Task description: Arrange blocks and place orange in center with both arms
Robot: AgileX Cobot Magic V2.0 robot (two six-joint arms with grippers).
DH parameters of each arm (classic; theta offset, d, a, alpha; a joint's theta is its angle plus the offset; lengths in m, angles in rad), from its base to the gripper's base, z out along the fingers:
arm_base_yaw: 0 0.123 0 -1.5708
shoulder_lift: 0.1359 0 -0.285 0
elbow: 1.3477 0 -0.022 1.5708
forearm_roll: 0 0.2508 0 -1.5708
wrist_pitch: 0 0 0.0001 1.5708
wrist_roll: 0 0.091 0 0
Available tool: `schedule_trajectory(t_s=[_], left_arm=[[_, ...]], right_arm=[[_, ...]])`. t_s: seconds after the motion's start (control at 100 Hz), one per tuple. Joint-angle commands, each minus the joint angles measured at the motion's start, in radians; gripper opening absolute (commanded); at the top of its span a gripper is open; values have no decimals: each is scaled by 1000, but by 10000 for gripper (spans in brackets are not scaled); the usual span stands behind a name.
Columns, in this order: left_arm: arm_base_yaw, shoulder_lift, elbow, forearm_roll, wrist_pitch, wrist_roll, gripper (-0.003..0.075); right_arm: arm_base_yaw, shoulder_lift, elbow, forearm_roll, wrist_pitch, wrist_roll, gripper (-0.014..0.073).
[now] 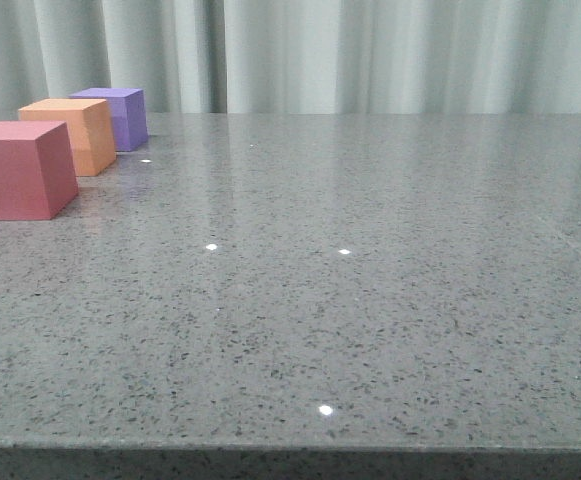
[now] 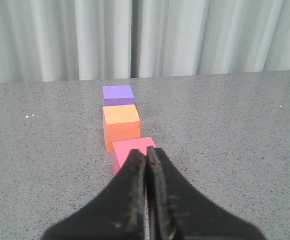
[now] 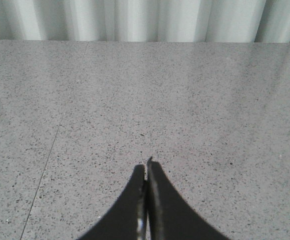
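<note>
On the grey speckled desk (image 1: 370, 300) three cubes stand in one row at the far left side, and the row runs from near to far. The nearest one is the pinkish-red cube (image 1: 20, 170), close to the left edge of the front view. Just behind it comes the orange cube (image 1: 73, 135), so the orange one is in the middle of the row. Farthest is the purple cube (image 1: 120, 117), near the pale curtain (image 1: 370, 55) that hangs behind the desk. The cubes are very near each other; whether their sides touch I cannot tell.

The left gripper (image 2: 145, 155) has its jaws clenched, with nothing between them, and its tips are high above the desk, short of the pinkish-red cube (image 2: 135, 152), in line with the row. In this view the orange cube (image 2: 121, 127) and the purple cube (image 2: 118, 95) lie beyond it.

The right gripper (image 3: 145, 167) also has its jaws clenched and holds nothing. It is above bare desk, and no cube shows in its view.
</note>
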Motion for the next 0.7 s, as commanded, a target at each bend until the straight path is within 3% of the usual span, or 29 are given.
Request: schedule_trajectory(t_s=[0.0, 0.26, 0.52, 0.69], left_arm=[[-7, 6, -26, -18, -78, -5, -20], [-7, 6, -15, -16, -110, -5, -20], [-7, -46, 191, 39, -406, -5, -20], [-4, -112, 310, 111, -461, -9, -20]], right_arm=[[-5, 11, -30, -13, -83, -3, -69], [-5, 11, -30, -13, -83, -3, -69], [-5, 11, -30, -13, -83, -3, -69], [-5, 11, -30, -13, -83, -3, -69]])
